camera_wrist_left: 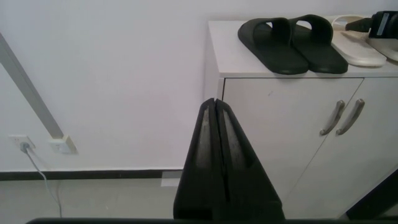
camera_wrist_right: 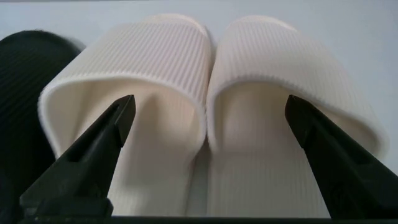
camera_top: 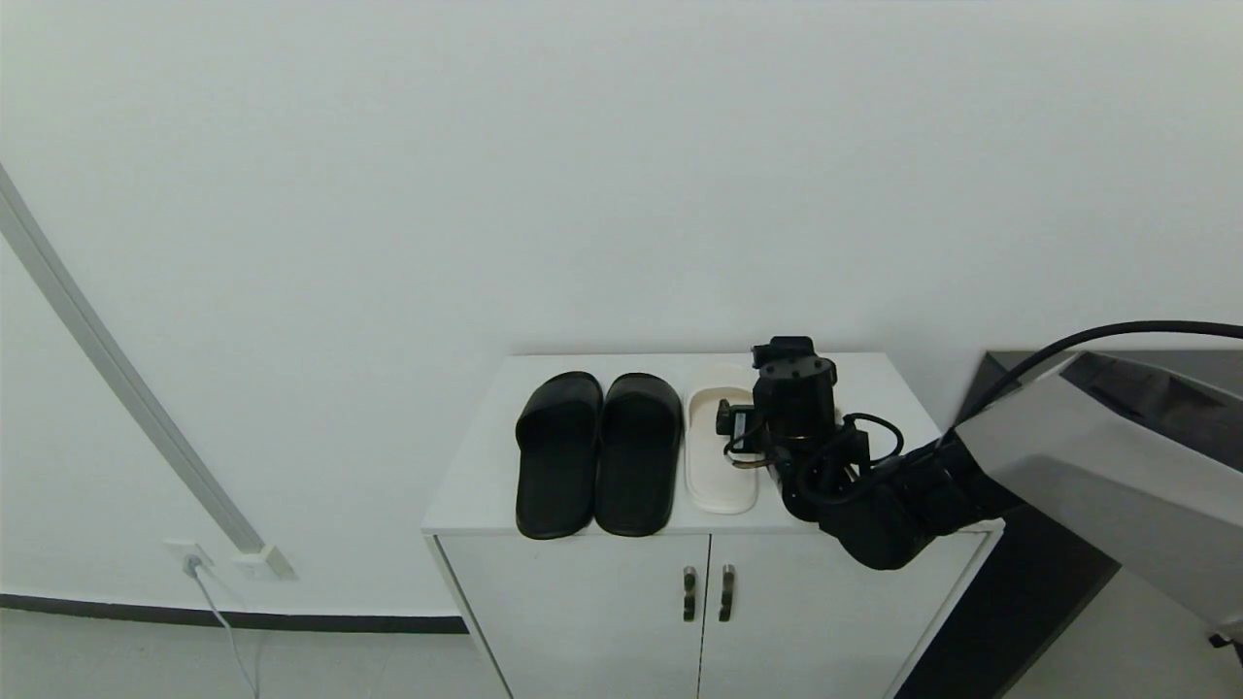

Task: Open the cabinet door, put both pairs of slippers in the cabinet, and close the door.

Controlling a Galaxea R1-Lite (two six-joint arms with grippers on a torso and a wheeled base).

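Grasp step, cabinet doors [camera_top: 583, 612] closed. The right gripper [camera_wrist_right: 209, 106], spread wide, straddles the white slippers [camera_wrist_right: 161, 68] on the cabinet top, at 3 o'clock of the black slippers [camera_top: 597, 451]. The left gripper [camera_wrist_left: 216, 109] is pressed closed. Likely next: pinch both inner straps together.

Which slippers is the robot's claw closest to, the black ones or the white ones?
The white pair: the open right gripper sits right at its straps. The black pair lies farther to the robot's left.
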